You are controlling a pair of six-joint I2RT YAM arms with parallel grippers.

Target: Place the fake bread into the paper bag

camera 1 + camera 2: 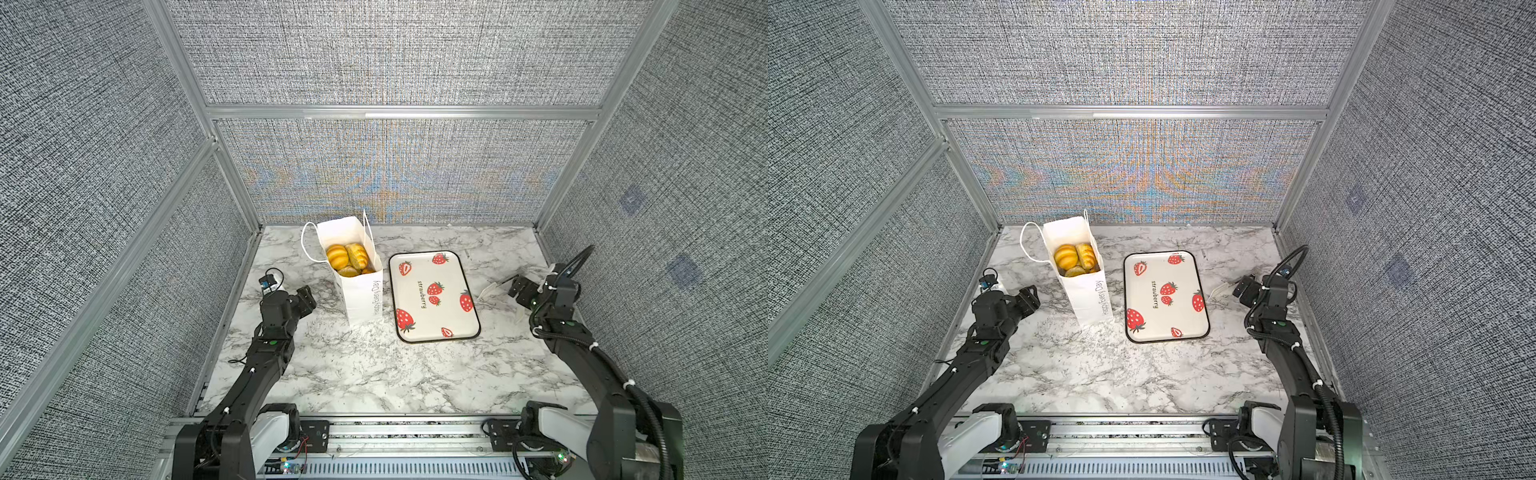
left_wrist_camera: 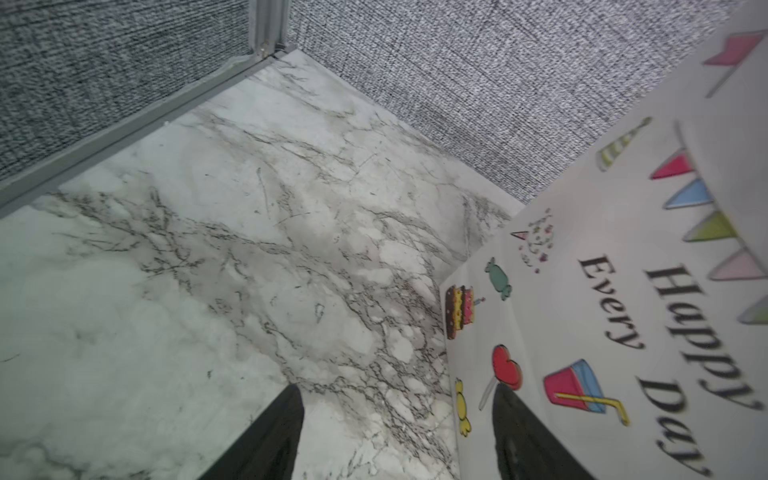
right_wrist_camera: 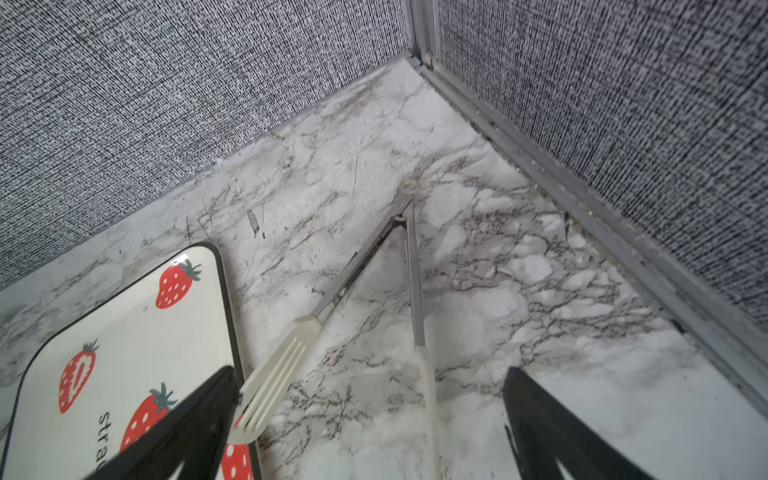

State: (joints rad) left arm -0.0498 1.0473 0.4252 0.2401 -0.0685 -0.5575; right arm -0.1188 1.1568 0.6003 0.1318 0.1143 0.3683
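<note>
Both pincers are standing released, nothing caught between the jaws.

Left pincer (image 1: 308,299) is hovering low over the table (image 1: 374,374), just left of the bag (image 1: 360,303). In the left wrist view its fingers (image 2: 282,436) are spreading wide, with bare marble showing between them. One finger is sitting close against the bag's printed side; whether it is touching, cannot tell.

Right pincer (image 1: 515,293) is hanging near the right wall, right of the tray (image 1: 430,324), jaws gaping over the tongs (image 3: 415,291). Tongs are lying flat on the table, splayed in a V, hinge pointing toward the far right corner. One slotted tip is reaching the tray's right rim; the other arm is running through the gap between the fingers.

Bag is standing upright at far left-centre, mouth open, one cord handle looping out to the left. Bread (image 1: 347,255) is sitting inside the bag, piled close to the mouth. A round bun and a ridged piece are showing side by side on top, and more are lying beneath, partly hidden.

Tray is lying flat just right of the bag, apart from it.
</note>
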